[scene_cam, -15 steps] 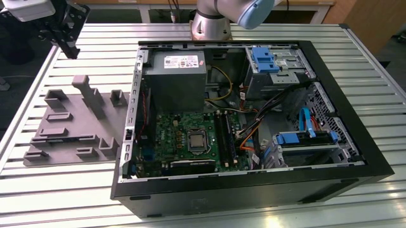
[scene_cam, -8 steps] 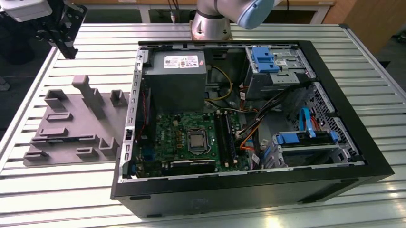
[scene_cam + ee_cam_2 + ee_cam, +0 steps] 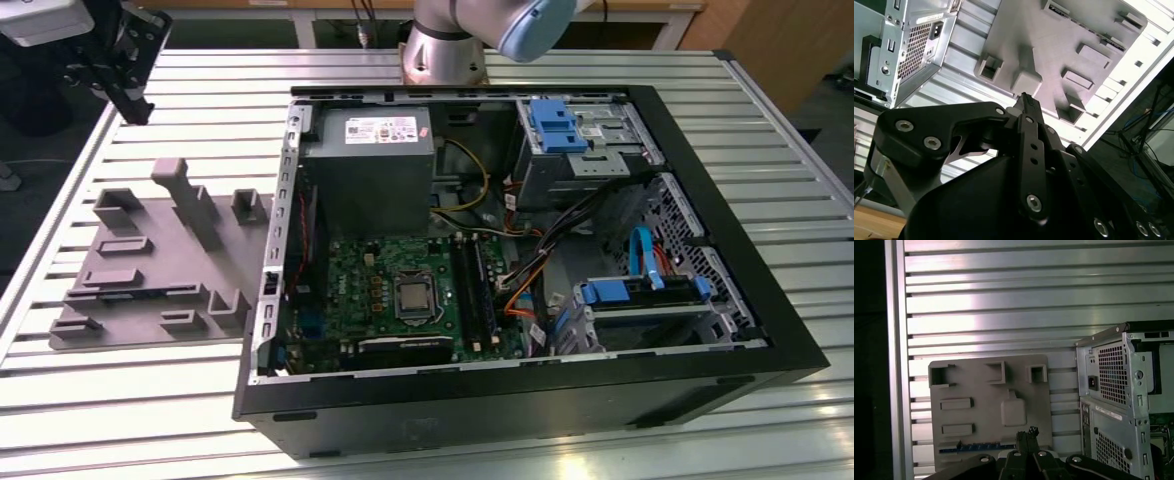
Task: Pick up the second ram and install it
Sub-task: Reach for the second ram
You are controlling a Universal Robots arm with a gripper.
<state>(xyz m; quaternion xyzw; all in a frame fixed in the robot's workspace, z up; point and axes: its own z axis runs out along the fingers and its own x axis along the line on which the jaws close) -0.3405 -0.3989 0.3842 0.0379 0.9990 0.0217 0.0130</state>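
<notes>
The setting is a robotics laboratory or workshop. A slotted aluminium-profile tabletop carries an opened desktop computer case and a grey moulded parts fixture. The robot arm's base stands at the tabletop's far edge.

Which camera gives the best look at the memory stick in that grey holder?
The first wrist view: the second ram shows lengthwise as a blue strip on edge in the grey holder. The exterior view gives a faint bluish sliver, the second wrist view a thin dark edge.
</notes>
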